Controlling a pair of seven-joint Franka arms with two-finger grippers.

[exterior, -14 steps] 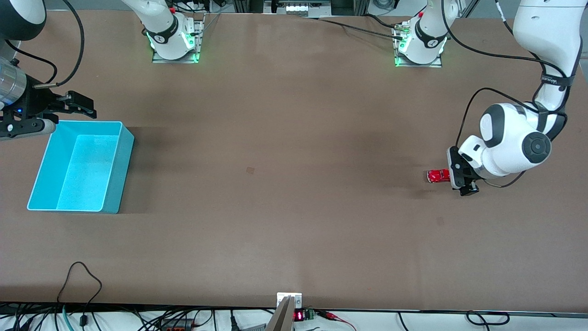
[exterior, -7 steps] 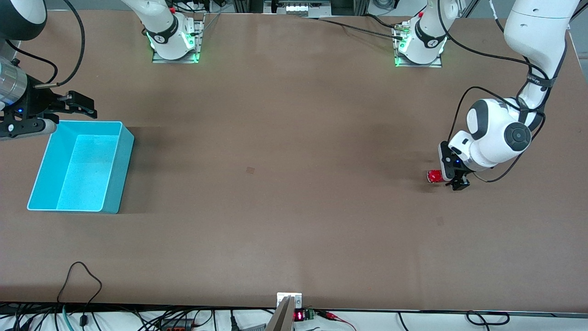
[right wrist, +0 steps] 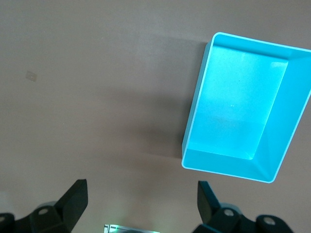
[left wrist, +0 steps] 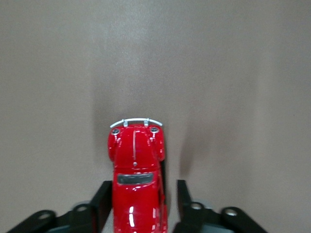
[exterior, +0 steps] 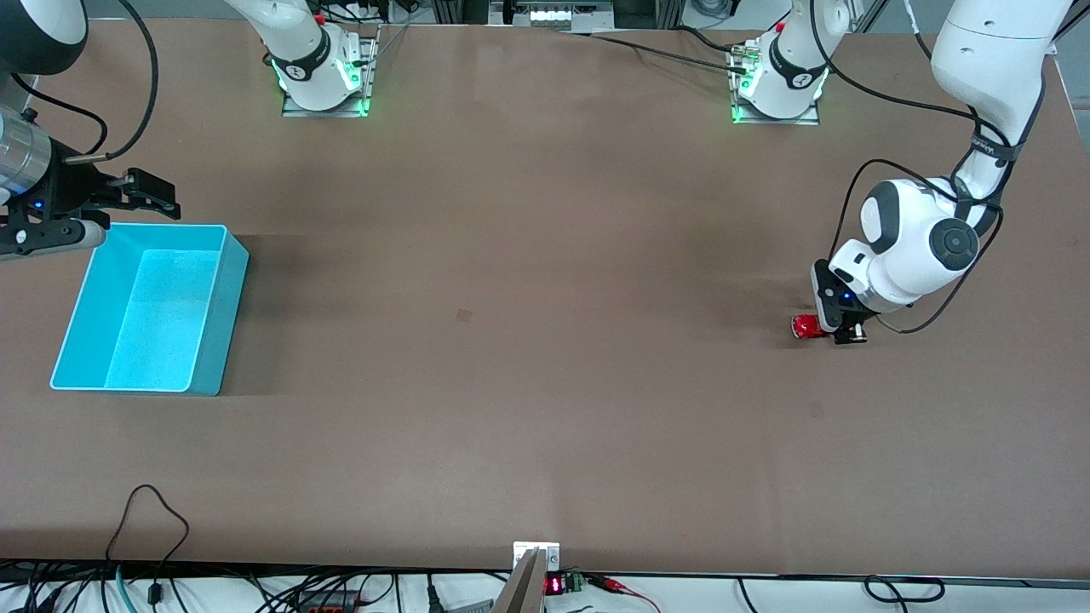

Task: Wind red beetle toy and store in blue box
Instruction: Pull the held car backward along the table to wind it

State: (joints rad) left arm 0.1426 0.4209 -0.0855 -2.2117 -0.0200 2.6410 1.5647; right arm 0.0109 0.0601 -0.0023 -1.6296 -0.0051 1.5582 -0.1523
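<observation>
The red beetle toy [exterior: 804,326] stands on the brown table toward the left arm's end. In the left wrist view the toy [left wrist: 137,165] shows its silver bumper and dark window. My left gripper [exterior: 833,329] is low at the table with its fingers [left wrist: 102,194] on either side of the toy's body. A gap shows on one side, so it is open around the toy. The blue box [exterior: 223,294] stands empty at the right arm's end. My right gripper [exterior: 158,194] waits open and empty above the table beside the box [right wrist: 194,116].
The two arm bases [exterior: 324,77] stand along the edge of the table farthest from the front camera. Cables and a small device [exterior: 536,562] lie at the edge nearest it. A small mark [exterior: 464,316] shows on the bare middle of the table.
My left arm has swung toward the toy and lowered, so its fingers now straddle the toy's body. The toy has stayed in place. The right arm has not moved.
</observation>
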